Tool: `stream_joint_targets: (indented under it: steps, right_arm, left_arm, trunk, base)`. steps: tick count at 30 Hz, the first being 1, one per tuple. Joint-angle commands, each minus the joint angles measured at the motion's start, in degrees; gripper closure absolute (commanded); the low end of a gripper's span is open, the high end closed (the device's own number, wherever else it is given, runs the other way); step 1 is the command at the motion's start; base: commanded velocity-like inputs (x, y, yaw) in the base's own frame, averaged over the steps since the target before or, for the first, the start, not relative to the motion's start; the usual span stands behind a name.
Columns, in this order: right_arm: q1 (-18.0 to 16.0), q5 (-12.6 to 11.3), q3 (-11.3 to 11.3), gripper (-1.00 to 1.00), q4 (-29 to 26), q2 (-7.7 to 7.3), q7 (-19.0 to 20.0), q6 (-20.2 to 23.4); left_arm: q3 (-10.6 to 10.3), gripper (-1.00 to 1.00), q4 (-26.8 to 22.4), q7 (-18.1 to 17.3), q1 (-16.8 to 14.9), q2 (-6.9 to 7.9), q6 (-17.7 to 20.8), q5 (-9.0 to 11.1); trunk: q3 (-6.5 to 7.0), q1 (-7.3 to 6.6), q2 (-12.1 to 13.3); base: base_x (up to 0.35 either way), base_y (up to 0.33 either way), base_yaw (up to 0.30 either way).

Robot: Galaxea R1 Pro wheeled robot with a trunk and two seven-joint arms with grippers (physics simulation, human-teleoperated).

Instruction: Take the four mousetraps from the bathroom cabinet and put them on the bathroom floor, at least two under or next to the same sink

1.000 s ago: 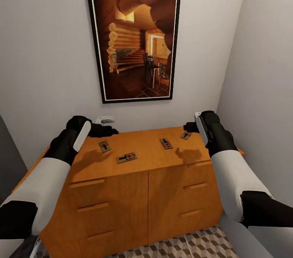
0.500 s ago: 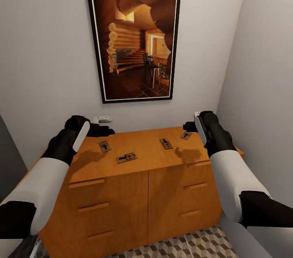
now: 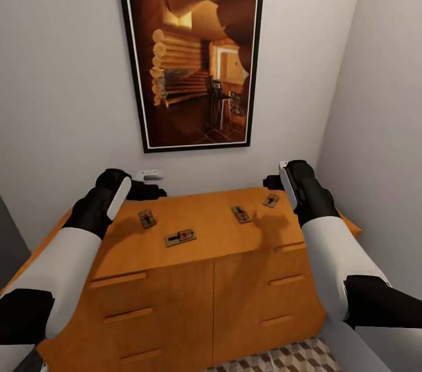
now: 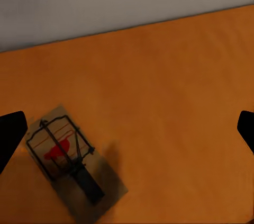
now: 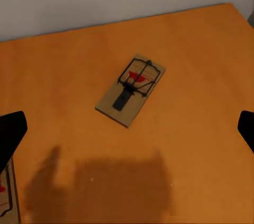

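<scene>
Mousetraps, four of them (image 3: 147, 218) (image 3: 180, 237) (image 3: 240, 214) (image 3: 271, 200), lie spread across the cabinet (image 3: 199, 278) top. We hover our left gripper (image 4: 127, 134) and right gripper (image 5: 127, 131) above them, jaws spread wide on both, holding nothing.

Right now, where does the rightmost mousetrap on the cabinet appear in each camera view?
Head view: the rightmost mousetrap lies at the right rear of the cabinet top, close to the wall.
Right wrist view: the same trap, about mid-picture on the orange top.
Left wrist view: the trap here is the leftmost mousetrap instead.
Shared landmark: the cabinet top's rear edge meeting the grey wall.
</scene>
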Motion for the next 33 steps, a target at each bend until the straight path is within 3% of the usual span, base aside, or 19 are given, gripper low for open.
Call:
stream_joint_targets:
  steps: [1,9,18,27,33]
  right_arm:
    - [0.0,0.5,-0.2,-1.00,0.0,0.07,0.2,0.2]
    - [0.0,0.5,-0.3,-1.00,0.0,0.08,0.2,0.2]
    - [0.0,0.5,-0.4,-1.00,0.0,0.08,-0.6,-0.2]
    - [-0.1,0.3,-0.9,-1.00,2.5,0.15,-6.0,-1.5]
    - [-0.1,0.0,-2.0,-1.00,7.2,0.30,-12.4,-3.5]
  left_arm:
    - [-0.1,-1.00,0.0,-0.2,0.0,0.06,0.2,-0.1]
    - [-0.1,-1.00,0.2,-0.2,0.0,0.05,0.1,-0.1]
    - [-0.1,-1.00,0.3,-0.2,0.0,0.01,0.0,-0.1]
    - [-0.1,-1.00,0.3,-0.2,0.0,-0.04,0.0,-0.1]
    - [-0.1,-1.00,0.3,-0.2,0.0,-0.11,0.0,-0.1]
  trunk:
    - [-0.07,0.03,0.0]
    - [-0.07,0.03,0.0]
    - [-0.07,0.03,0.0]
    - [-0.07,0.03,0.0]
    - [-0.07,0.03,0.0]
  base:
    - [0.299,0.000,0.000]
    - [0.272,0.000,0.000]
    - [0.051,0.000,0.000]
    - [0.005,0.000,0.000]
    - [0.000,0.000,0.000]
